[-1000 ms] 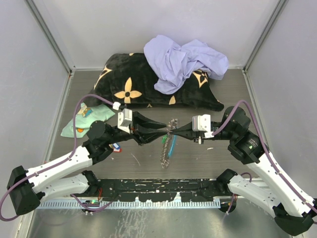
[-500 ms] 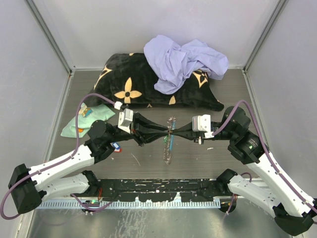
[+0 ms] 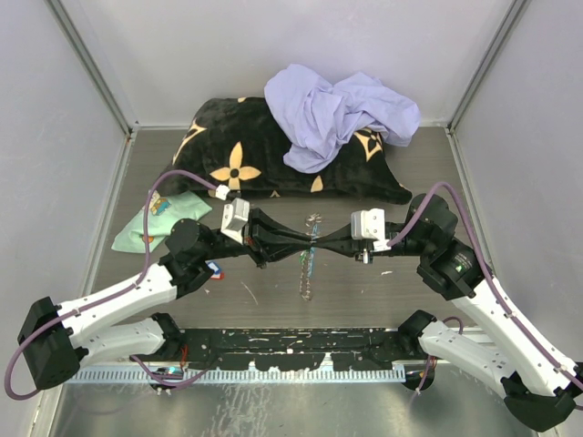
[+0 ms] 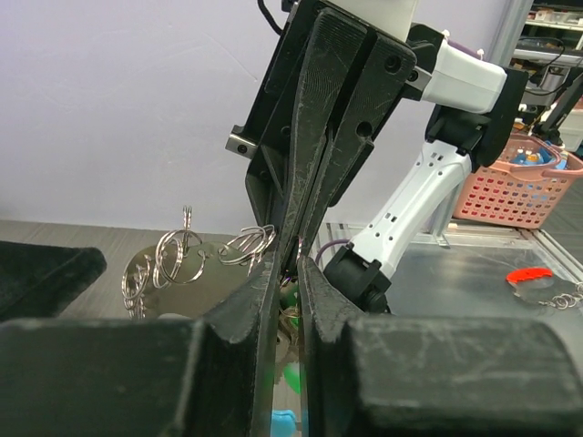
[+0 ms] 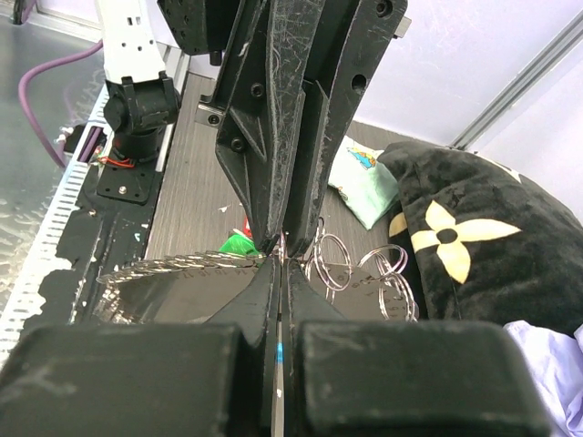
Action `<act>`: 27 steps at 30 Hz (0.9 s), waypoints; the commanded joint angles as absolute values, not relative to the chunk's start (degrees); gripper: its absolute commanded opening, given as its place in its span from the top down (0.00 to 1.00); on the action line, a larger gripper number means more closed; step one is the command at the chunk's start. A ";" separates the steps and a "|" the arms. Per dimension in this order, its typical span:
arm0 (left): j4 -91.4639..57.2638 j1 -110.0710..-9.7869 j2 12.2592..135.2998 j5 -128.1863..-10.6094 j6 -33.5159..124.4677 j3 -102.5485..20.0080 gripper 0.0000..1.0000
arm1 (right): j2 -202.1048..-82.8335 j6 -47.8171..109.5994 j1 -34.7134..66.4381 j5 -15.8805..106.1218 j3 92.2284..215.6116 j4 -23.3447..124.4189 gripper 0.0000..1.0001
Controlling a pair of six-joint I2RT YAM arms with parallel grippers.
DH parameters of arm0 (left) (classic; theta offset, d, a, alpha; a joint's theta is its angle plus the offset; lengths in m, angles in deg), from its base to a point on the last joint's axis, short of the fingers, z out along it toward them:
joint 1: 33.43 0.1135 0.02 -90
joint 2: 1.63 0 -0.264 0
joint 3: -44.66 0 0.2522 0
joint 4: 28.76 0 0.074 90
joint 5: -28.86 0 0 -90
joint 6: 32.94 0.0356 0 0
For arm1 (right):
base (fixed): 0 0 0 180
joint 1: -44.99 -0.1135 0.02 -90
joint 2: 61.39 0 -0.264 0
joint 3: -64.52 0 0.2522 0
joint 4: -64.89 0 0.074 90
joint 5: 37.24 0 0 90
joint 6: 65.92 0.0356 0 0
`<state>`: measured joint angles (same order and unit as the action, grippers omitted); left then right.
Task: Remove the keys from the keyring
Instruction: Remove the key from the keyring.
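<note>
Since a second ago the hanging keyring (image 3: 306, 273) has swung from a slanted, spread-out drape into a thin, nearly straight line. The left arm's wrist has edged a little toward the pillow, while the spot where the two arms meet has hardly shifted.

Left fingers (image 3: 301, 238) and right fingers (image 3: 326, 240) point at each other tip to tip above the middle of the counter (image 3: 383, 291). The keyring's top sticks out just past where they meet, on the pillow side, and the rest of the chain dangles below toward the near edge.

Both pairs are clenched on it. In the right wrist view the fingers press flat together on a wire of the ring. In the left wrist view they are drawn in to a narrow slit with metal caught in it. Several silver loops fan out to one side of the pinch, just beside the tips in both wrist views.

The keys (image 4: 291, 373) hang just under the left fingers. A green tag and a blue one below it show through the slit, but the metal parts are too small to make out. A light-blue strip lies along the chain in the top view.

Behind the arms rests a black pillow (image 3: 264, 159) with tan flowers, a lavender cloth (image 3: 342, 109) heaped on it. A mint-green cloth (image 3: 159, 220) lies at its left corner.
</note>
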<state>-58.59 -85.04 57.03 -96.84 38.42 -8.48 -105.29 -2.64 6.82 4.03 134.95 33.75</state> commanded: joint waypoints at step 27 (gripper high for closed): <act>-23.96 -84.96 55.75 -99.90 52.49 -23.94 1.00 | -108.07 -6.34 6.41 5.35 141.45 29.20 0.83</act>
